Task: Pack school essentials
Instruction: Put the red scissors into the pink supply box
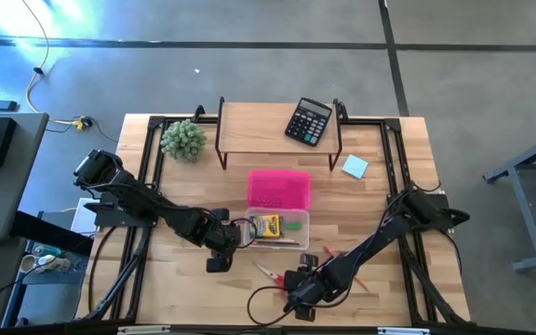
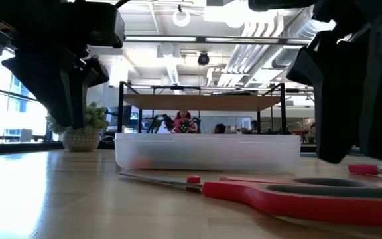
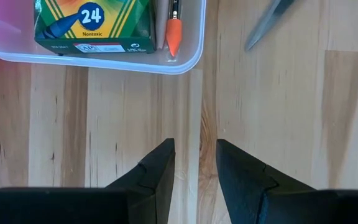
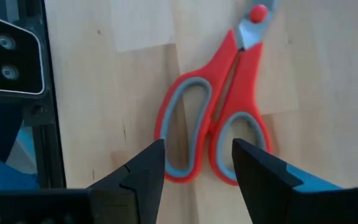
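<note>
While the left gripper [image 3: 194, 163] waits empty and slightly parted beside the clear plastic bin [image 1: 277, 230], the right gripper [image 4: 197, 163] hangs unclenched over the red-handled scissors [image 4: 213, 134], seemingly lined up to grasp.

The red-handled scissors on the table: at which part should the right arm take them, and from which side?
Probably at the handles, from straight above. The red-handled scissors lie flat and closed on the wood, loops nearest the right gripper, whose jaws stand open just over them. Closing across one loop's rim seems safer than across the thin, flat blades, which offer little to hold.
</note>
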